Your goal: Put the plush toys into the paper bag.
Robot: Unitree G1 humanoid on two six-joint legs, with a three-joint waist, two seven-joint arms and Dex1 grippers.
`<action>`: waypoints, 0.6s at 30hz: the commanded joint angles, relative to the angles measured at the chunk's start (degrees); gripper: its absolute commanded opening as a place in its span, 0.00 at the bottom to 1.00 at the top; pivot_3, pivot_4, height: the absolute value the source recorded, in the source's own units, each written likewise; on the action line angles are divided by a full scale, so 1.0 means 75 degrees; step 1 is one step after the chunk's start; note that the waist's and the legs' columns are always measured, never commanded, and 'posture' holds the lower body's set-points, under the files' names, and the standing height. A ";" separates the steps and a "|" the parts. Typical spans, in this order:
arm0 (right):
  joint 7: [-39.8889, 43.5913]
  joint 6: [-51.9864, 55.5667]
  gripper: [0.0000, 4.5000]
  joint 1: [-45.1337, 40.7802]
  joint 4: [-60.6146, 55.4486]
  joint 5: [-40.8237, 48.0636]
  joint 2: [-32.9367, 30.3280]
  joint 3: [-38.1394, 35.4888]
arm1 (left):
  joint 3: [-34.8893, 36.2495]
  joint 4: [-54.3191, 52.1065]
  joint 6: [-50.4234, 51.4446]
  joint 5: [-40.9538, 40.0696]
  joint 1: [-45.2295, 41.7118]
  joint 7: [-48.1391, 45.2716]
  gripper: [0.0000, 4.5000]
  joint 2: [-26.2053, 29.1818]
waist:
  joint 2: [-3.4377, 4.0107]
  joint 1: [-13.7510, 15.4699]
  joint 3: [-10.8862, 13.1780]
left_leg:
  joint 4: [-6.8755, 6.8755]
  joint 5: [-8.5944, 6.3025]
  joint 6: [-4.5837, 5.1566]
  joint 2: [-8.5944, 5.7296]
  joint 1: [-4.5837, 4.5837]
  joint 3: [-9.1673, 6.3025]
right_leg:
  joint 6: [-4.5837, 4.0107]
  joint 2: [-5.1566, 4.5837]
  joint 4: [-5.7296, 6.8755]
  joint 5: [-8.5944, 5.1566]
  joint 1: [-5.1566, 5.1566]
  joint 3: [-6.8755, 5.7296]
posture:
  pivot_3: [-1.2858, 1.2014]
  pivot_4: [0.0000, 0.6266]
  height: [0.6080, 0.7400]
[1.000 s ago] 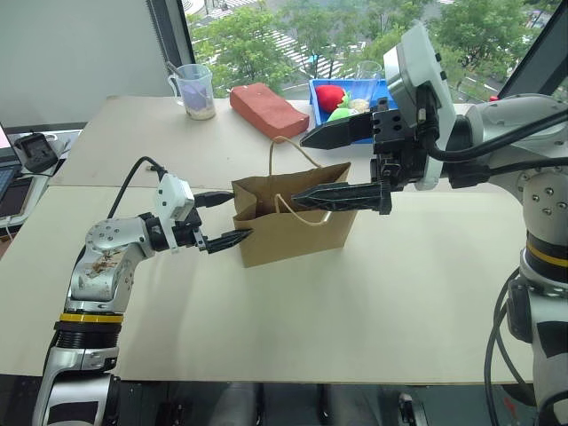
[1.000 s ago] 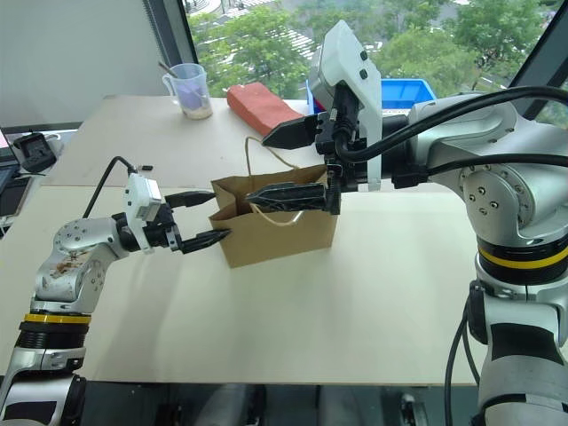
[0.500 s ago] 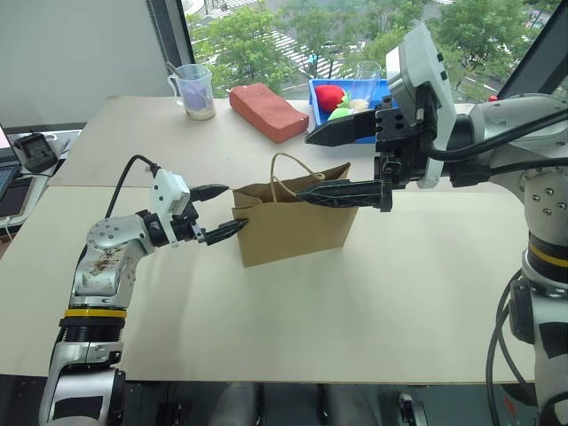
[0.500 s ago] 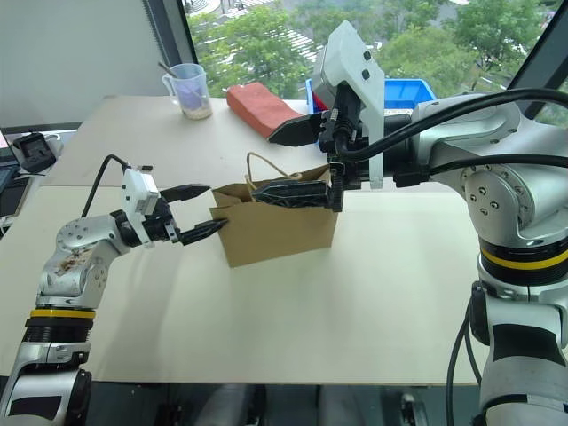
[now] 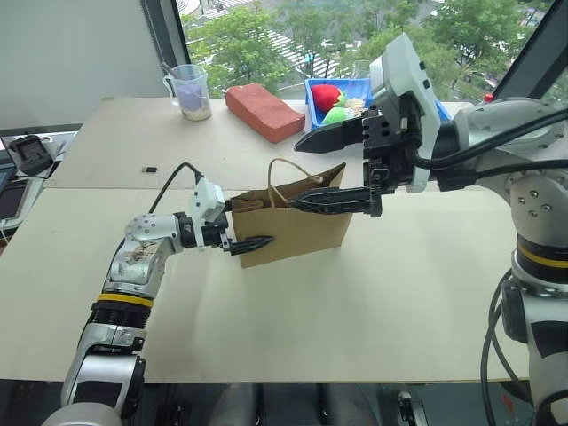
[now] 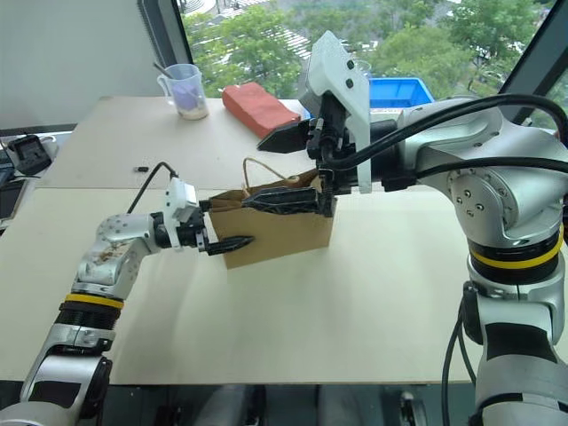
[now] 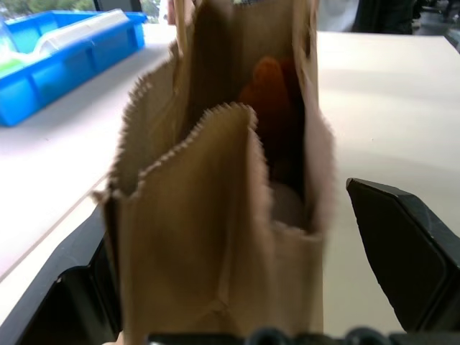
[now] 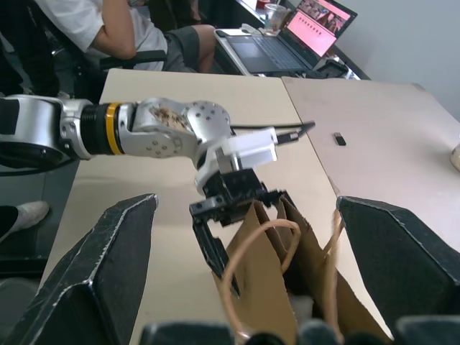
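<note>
The brown paper bag (image 5: 297,226) stands upright mid-table, its pale cord handles (image 5: 288,169) raised. My left gripper (image 5: 249,222) is open and level at the bag's left end, one finger (image 5: 253,241) in front of the narrow side and the other behind it. In the left wrist view the bag's end (image 7: 215,215) sits between both fingers. An orange-brown shape (image 7: 267,90) and a pale rounded one (image 7: 287,205) lie inside, likely the plush toys. My right gripper (image 5: 295,173) hangs open over the bag's mouth, its lower finger (image 5: 333,200) along the top edge.
A reddish brick-like block (image 5: 266,108), a measuring cup (image 5: 188,91) and a blue bin (image 5: 342,89) with red and green soft items stand at the table's far side. A small black piece (image 5: 151,169) lies left of the bag. A seated person (image 8: 122,32) shows beyond the table.
My left gripper moved right to the bag and now straddles its end instead of standing clear of it. The right gripper stayed put. The camera shifted slightly.
</note>
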 commanded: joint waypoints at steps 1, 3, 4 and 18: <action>-0.0070 -0.0032 1.00 -0.0247 -0.0245 0.0099 -0.0018 -0.0213 | 0.0086 -0.0048 -0.0073 -0.0066 -0.0206 -0.0122 0.72 0.0001 | 0.0000 0.0001 0.0000 | 0.0000 0.0000 0.0000 0.0000 0.0000 0.0000 | 0.0000 0.0000 0.0000 0.0000 0.0000 0.0000 | 0.52 0.24 1.00; -0.0092 -0.0025 1.00 -0.0234 -0.0260 0.0080 -0.0037 -0.0207 | 0.0099 -0.0021 -0.0081 -0.0062 -0.0225 -0.0131 0.51 0.0004 | 0.0000 0.0007 0.0000 | 0.0000 0.0000 0.0000 0.0000 -0.0001 -0.0001 | 0.0000 -0.0001 -0.0001 0.0000 0.0000 0.0000 | 0.52 0.24 1.00; -0.0094 -0.0032 1.00 -0.0221 -0.0260 0.0070 -0.0047 -0.0207 | 0.0105 -0.0002 -0.0087 -0.0057 -0.0238 -0.0133 0.39 0.0002 | 0.0000 0.0014 0.0000 | 0.0000 0.0000 0.0000 0.0000 -0.0002 0.0000 | 0.0000 -0.0001 -0.0001 0.0000 0.0001 0.0000 | 0.52 0.24 1.00; 0.0339 0.0152 1.00 -0.0139 -0.0103 -0.0069 -0.0484 0.0200 | -0.0332 -0.0631 0.0614 -0.0663 -0.0485 -0.1793 0.01 0.0209 | 0.0000 0.0003 0.0000 | -0.0001 -0.0001 0.0002 0.0000 -0.0006 0.0000 | 0.0000 0.0003 0.0001 0.0000 0.0000 -0.0003 | 0.52 0.24 1.00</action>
